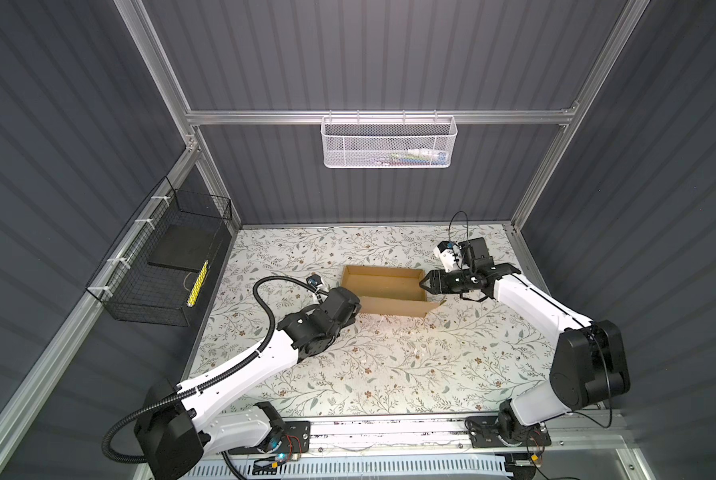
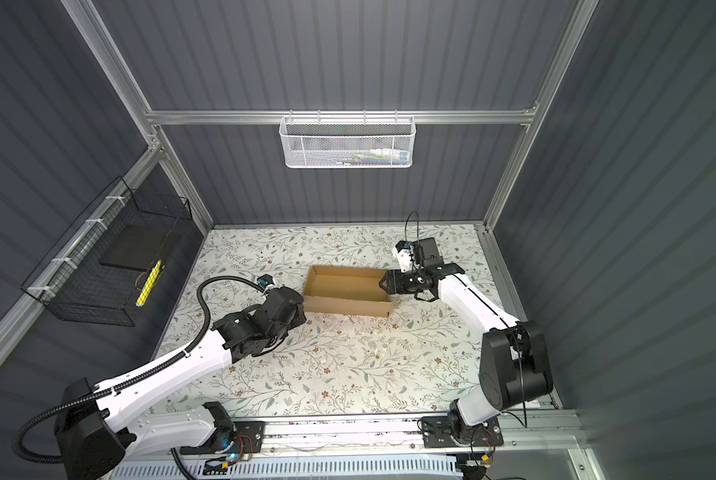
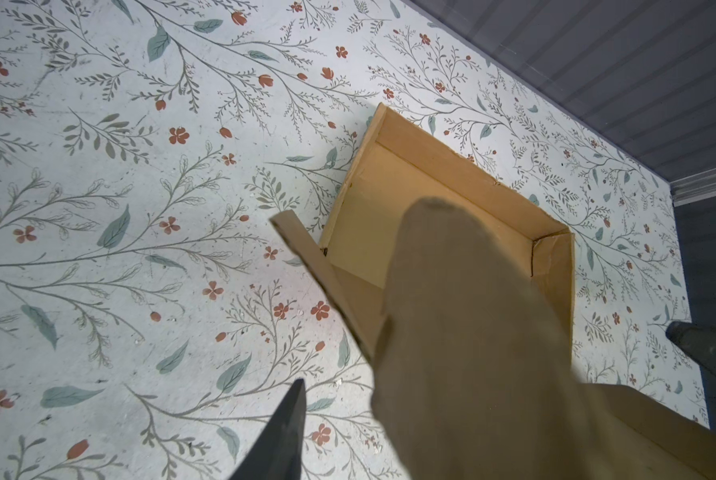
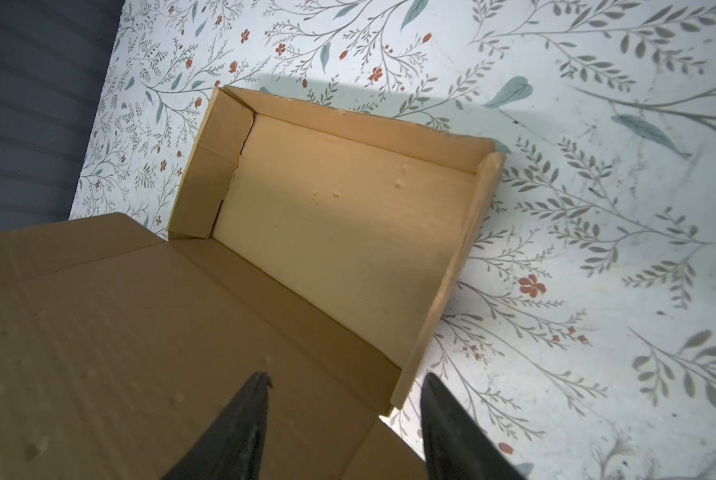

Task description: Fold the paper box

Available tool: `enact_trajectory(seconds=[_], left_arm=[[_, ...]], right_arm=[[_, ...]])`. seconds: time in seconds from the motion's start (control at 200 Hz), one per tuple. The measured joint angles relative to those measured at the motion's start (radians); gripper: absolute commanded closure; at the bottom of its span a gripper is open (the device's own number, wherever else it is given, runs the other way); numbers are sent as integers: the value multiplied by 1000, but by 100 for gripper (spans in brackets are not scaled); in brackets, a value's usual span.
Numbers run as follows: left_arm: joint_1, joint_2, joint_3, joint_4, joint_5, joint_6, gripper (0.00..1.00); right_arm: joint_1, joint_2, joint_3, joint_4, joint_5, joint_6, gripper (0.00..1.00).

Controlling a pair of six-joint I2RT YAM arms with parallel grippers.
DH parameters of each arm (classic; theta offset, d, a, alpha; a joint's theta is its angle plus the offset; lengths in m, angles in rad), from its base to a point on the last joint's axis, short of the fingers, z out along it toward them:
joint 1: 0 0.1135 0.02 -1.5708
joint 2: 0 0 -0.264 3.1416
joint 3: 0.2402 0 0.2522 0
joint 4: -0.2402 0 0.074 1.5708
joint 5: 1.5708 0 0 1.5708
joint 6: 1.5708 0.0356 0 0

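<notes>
Grey ribbed walls (image 1: 348,62) and an aluminium frame (image 1: 381,117) enclose the cell. A white mesh basket (image 1: 388,143) hangs on the back rail and a black wire basket (image 1: 160,266) on the side wall; both are well apart from the work. The floral-printed surface (image 1: 389,365) carries the paper box (image 1: 383,286), which sits past the middle toward the back, between my two arms.

Findings on the box: the base lies flat, and the far long wall and the end walls stand upright, forming a shallow tray. The near panel (image 4: 119,332) is not closed over the tray. I judge the fold about half done, with the corner flaps and the closing of the lid outstanding.

My left gripper (image 3: 487,357) is at one end of the box, jaws apart, with a flap (image 3: 464,311) standing between them but not pinched. My right gripper (image 4: 345,380) is at the opposite end, jaws apart, straddling the end wall with clearance and gripping nothing.
</notes>
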Motion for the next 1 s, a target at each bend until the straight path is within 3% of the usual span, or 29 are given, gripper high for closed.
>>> enact_trajectory(seconds=[0.515, 1.001], left_arm=[[0, 115, 61, 80, -94, 98, 54], [28, 130, 90, 148, -153, 171, 53]], right_arm=[[53, -62, -52, -5, -65, -52, 40], [108, -115, -61, -16, -106, -61, 39]])
